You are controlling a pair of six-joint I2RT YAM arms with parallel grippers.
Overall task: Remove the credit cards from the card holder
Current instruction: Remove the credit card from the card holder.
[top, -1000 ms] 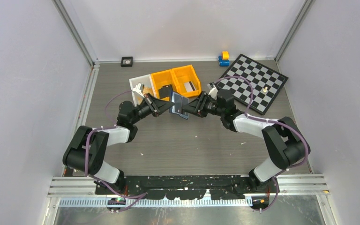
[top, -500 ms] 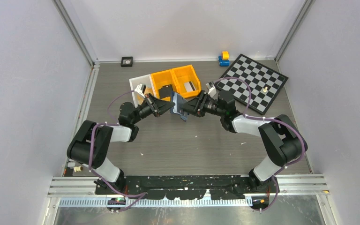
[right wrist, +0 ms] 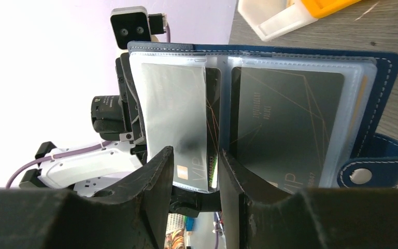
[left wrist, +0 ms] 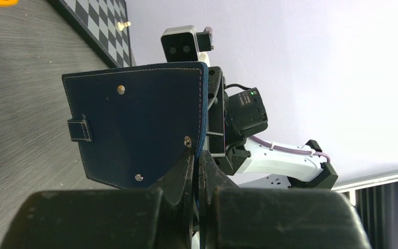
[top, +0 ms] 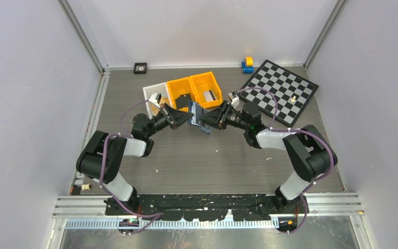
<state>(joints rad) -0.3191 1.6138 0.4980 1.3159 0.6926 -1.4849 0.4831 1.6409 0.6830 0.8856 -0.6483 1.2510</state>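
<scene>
The navy card holder [top: 197,118] is held open and upright in the air between the two arms. My left gripper [top: 185,117] is shut on its edge; the left wrist view shows its navy outside [left wrist: 134,124] pinched between the fingers of that gripper [left wrist: 196,158]. In the right wrist view the holder [right wrist: 381,104] faces me with clear pockets. A dark grey card [right wrist: 285,124] sits in the right pocket and another card [right wrist: 173,114] in the left. My right gripper [right wrist: 196,155] is open, its fingers straddling the left card's lower edge. No tan card shows.
Two orange bins [top: 194,89] and a white bin [top: 153,96] stand just behind the holder, a black block [top: 184,100] in one. A chessboard [top: 282,91] lies at the back right, with a blue and yellow toy [top: 247,64] to the left of its back corner. A small black item [top: 140,68] sits at the back wall.
My right gripper has stayed about where it was. The holder and left gripper have stayed about where they were.
</scene>
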